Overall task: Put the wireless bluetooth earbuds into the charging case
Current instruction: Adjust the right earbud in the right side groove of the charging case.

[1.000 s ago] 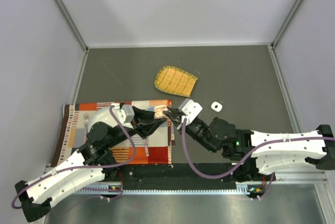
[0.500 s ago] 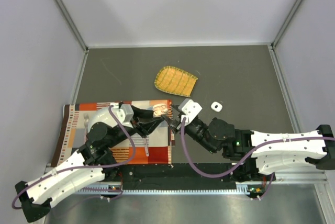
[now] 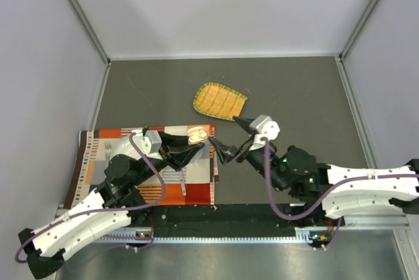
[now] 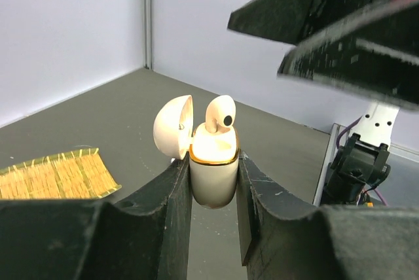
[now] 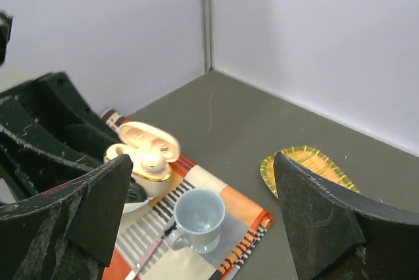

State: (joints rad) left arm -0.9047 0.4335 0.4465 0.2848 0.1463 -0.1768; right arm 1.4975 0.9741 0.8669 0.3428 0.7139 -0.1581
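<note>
One earbud [image 4: 220, 111] now sits in charging case [image 4: 213, 162], clamped in my left end effector [image 4: 213, 182]; right end effector [image 3: 230, 137], pulled back, gapes empty. More earbuds remain.

The charging case [image 4: 213, 172] is a cream, egg-shaped shell with a gold rim, held upright above the left part of the table, its rounded lid [image 4: 173, 126] hinged open to the left. One white earbud [image 4: 219, 115] stands in it, bulb up, its dark opening facing right
</note>
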